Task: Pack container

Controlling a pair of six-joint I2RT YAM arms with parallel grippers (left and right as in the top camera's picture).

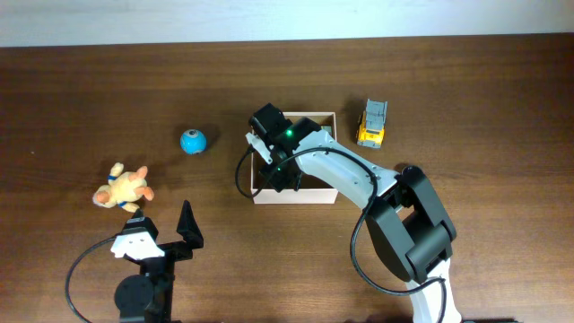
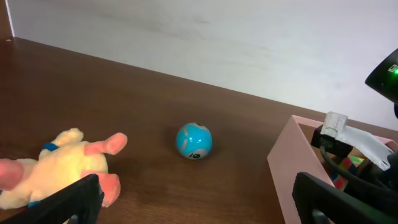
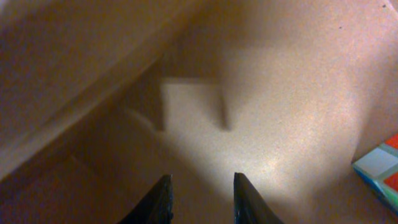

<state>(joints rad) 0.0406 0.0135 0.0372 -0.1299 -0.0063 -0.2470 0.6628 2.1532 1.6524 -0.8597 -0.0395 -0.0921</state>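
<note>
Container point(image 1: 296, 196): from overhead you get little of it; the right arm point(image 1: 359, 175) covers most of the inside.
Right gripper point(image 3: 200, 202): you see only two dark tips, cut by the bottom edge.
Colored block point(image 3: 380, 173): clipped at the right edge.
Plush toy point(image 2: 59, 163): blurred, clipped at the left edge.
Left gripper point(image 2: 199, 202): fingers cut off below.

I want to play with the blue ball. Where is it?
In the overhead view the blue ball sits on the table's left half, between the plush toy and the cardboard box, touching neither.
</note>
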